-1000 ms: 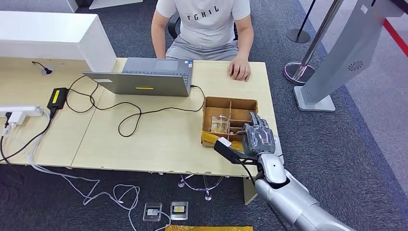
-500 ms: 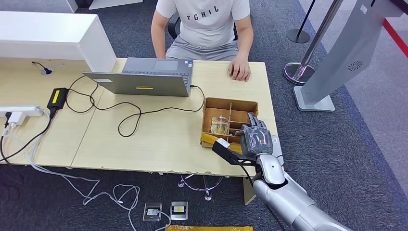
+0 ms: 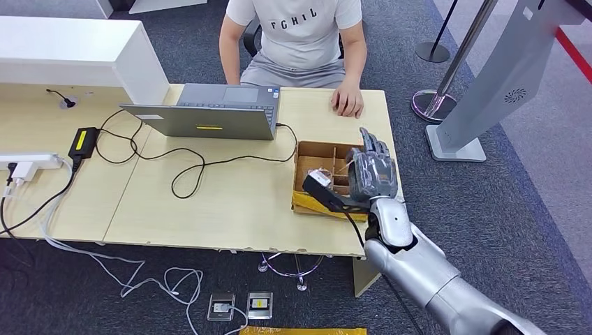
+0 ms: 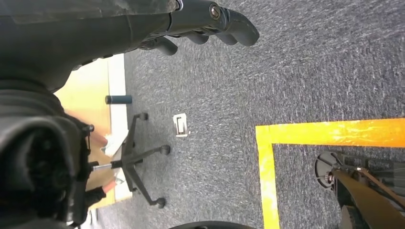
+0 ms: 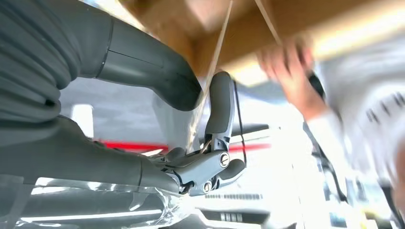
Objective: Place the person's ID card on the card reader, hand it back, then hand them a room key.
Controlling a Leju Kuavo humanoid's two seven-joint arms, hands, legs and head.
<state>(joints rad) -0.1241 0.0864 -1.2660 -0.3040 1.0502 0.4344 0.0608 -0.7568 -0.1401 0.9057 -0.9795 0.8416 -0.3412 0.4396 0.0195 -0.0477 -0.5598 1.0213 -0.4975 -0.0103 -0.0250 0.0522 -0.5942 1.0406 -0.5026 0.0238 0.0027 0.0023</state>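
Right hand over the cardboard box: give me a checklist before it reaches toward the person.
1. Right hand hovers above the cardboard box: ok.
2. Card held in its fingers: ok.
3. Person's hand held out to receive: not ok, it rests on the table.
4. Path from box to that hand free of the laptop: ok.
5. Left hand away from the table, over the floor: ok.
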